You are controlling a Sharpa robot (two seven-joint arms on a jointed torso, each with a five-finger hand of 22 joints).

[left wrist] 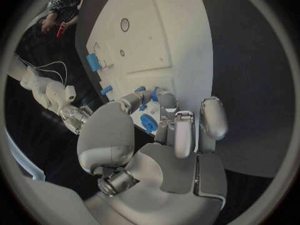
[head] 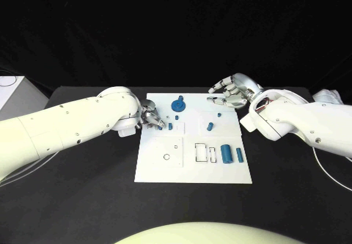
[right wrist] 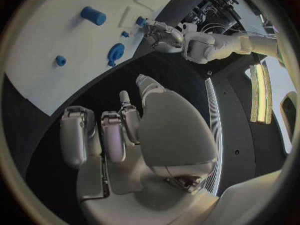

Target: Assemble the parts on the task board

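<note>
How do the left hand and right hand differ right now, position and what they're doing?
The left hand sits over the task board, fingers at a small blue part; the right hand hovers off the board's far right corner. The left hand's fingers curl downward; the right hand's are spread, holding nothing. Both are silver.

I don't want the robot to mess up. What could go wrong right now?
The left hand is working right among small blue pegs at the task board's edge, so it might knock one over. The right hand hovers by the board's far corner and could bump the blue round part if it reaches in.
</note>
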